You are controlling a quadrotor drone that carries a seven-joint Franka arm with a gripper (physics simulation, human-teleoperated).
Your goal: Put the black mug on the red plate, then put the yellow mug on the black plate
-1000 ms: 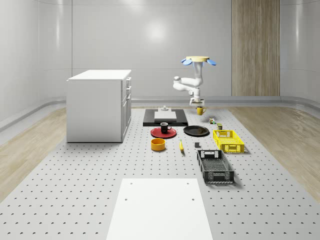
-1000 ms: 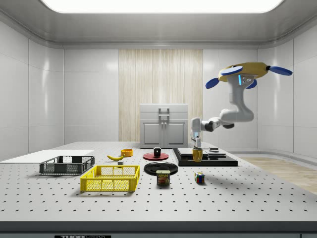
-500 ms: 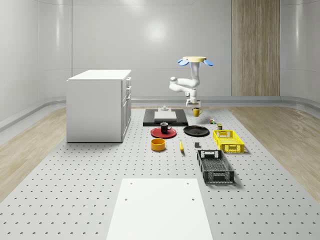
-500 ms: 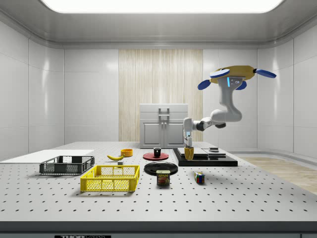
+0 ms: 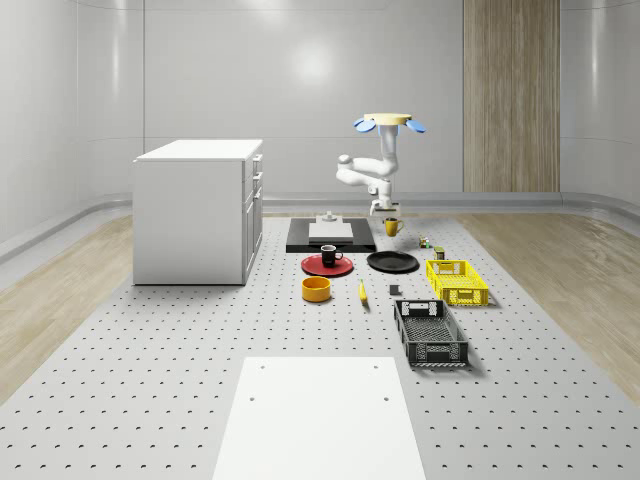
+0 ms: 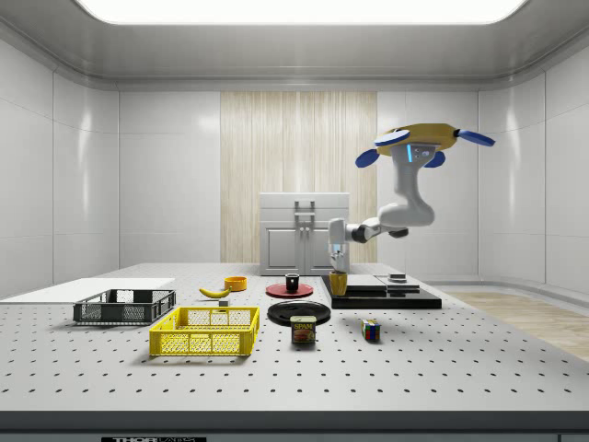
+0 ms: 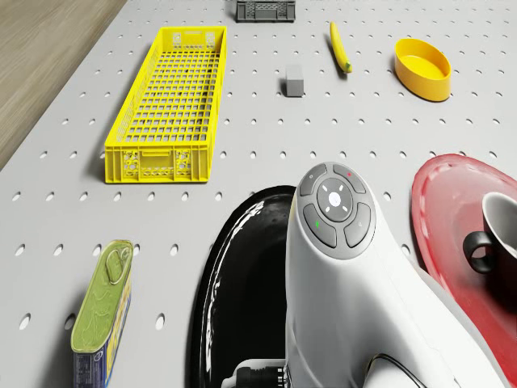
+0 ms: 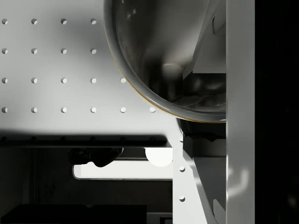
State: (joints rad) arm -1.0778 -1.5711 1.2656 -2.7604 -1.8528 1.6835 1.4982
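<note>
The drone [image 5: 390,122] hovers behind the black plate [image 5: 392,262], its arm bent downward. My gripper [image 5: 384,214] is shut on the yellow mug [image 5: 392,226], which hangs upright just above the table beyond the plate's far rim. In the side view the gripper [image 6: 338,269] holds the yellow mug [image 6: 338,283] to the right of the black plate [image 6: 298,311]. The black mug [image 5: 330,256] stands on the red plate [image 5: 327,267]. The wrist view looks into the mug's open top [image 8: 163,46]. The drone view has the black plate [image 7: 242,283], red plate [image 7: 452,234] and black mug [image 7: 501,234] beneath the arm.
A white cabinet [image 5: 198,210] stands at the whole-scene view's left and a black slab [image 5: 330,238] lies behind the plates. Toward the front are a yellow bowl [image 5: 317,289], a banana [image 5: 362,292], a yellow crate [image 5: 457,280] and a black crate [image 5: 430,333]. A can [image 7: 101,311] lies near the black plate.
The drone, arm and held yellow mug have shifted toward the whole-scene view's left and slightly lower, closer to the black plate. The black mug and both plates have not moved.
</note>
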